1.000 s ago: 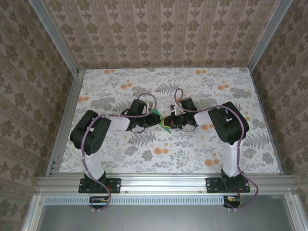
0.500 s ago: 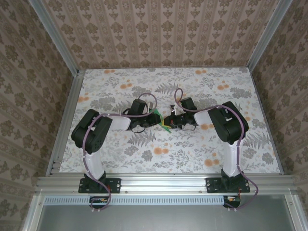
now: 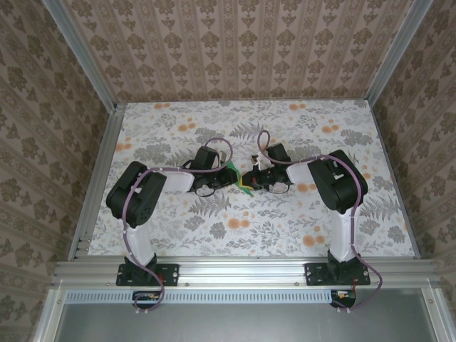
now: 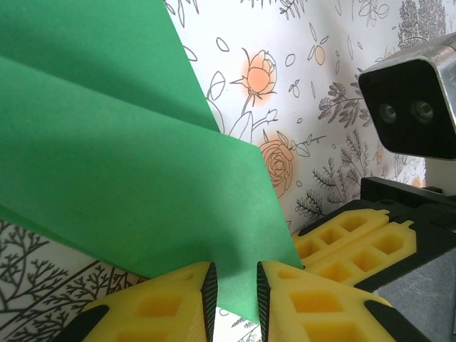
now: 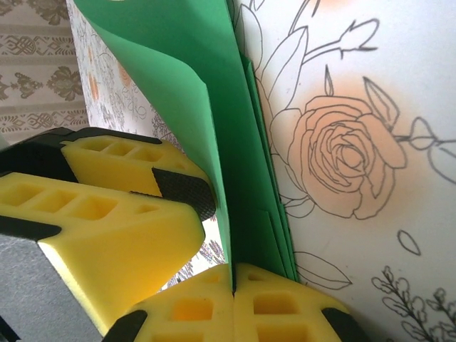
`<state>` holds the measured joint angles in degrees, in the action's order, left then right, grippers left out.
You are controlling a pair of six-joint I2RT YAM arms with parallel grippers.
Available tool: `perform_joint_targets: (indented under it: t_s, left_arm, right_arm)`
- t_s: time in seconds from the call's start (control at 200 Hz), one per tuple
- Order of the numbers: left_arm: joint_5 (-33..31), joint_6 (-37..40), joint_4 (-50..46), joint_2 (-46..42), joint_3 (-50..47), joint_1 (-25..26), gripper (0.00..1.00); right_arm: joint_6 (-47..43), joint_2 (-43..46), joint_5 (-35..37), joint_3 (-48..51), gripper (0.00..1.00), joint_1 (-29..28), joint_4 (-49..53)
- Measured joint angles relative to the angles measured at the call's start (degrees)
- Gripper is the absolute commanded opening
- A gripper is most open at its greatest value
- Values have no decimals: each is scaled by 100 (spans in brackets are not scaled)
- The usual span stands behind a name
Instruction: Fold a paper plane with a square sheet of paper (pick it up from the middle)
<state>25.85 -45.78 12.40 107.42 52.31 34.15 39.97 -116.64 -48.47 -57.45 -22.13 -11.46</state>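
Top external view: we see both arms bent inward so the left hand (image 3: 226,179) and right hand (image 3: 251,178) meet tip to tip near the middle of the flowered worktop (image 3: 299,228). The green paper (image 3: 234,169) sits between them, small and bunched. We can't tell whether it touches the surface.

Right wrist view: the right hand's fingers are pressed together with no gap. The paper's lower edge runs straight into the seam, so it is clamped on the paper. Several layers are stacked there, and one loose flap curves away toward the left hand's fingers (image 5: 128,214).

Left wrist view: the left hand's fingers stand slightly apart with a corner of the paper in the gap. We can't tell whether the pads pinch it or just bracket it. The paper shows a diagonal crease and overlapping panels, so it is not a flat square, but not a slim dart yet.

Our read: mid-fold, with one hand anchoring the folded edge while the other works a flap. The next move likely calls for a firm anchor on the right. The left then brings the flap over so the edges line up, and the crease gets pressed flat. It's thin paper, so a slack pinch would let the layers slide and skew the fold.
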Motion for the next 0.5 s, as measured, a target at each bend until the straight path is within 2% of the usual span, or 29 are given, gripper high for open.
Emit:
perform_joint_targets:
  t_s: [0.5]
  left_arm:
    - [-15, -157, -68, 22, 31, -7, 25]
  right_arm:
    - [-262, 195, 0, -33, 15, 0, 437]
